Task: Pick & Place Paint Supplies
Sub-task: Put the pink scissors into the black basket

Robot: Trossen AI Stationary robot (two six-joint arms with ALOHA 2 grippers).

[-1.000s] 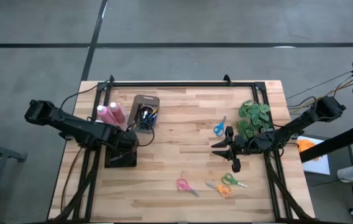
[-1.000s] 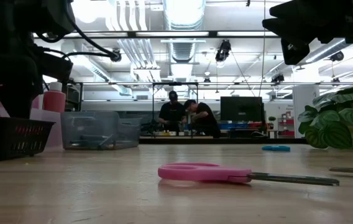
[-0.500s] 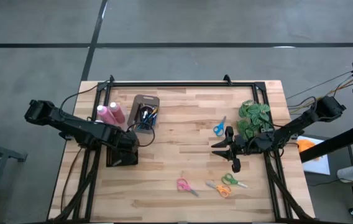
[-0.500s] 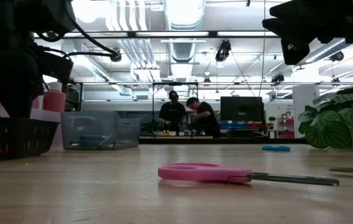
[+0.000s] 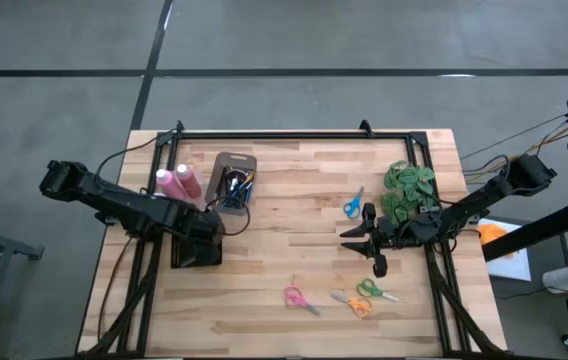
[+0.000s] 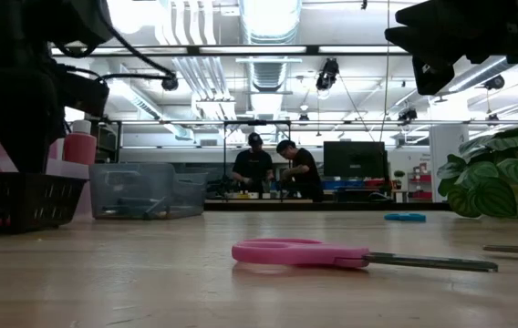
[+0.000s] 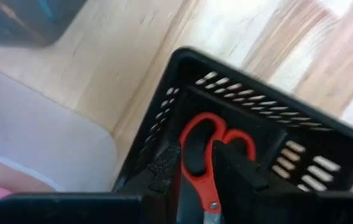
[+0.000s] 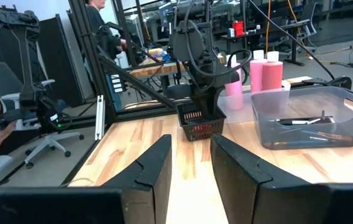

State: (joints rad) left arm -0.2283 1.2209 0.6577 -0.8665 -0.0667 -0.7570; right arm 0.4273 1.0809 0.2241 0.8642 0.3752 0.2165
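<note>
The left gripper (image 7: 195,167) hung inside the black mesh basket (image 7: 325,134), its fingers parted a little on either side of red-handled scissors (image 7: 202,163) whose blades were cut off from sight. The pink bottles (image 5: 178,182) stood at the basket's eleven o'clock, the clear bin of paintbrushes (image 5: 234,183) at one o'clock. The right gripper (image 5: 361,240) hovered slightly open and empty near three o'clock, beside the leafy plant (image 5: 409,188).
</note>
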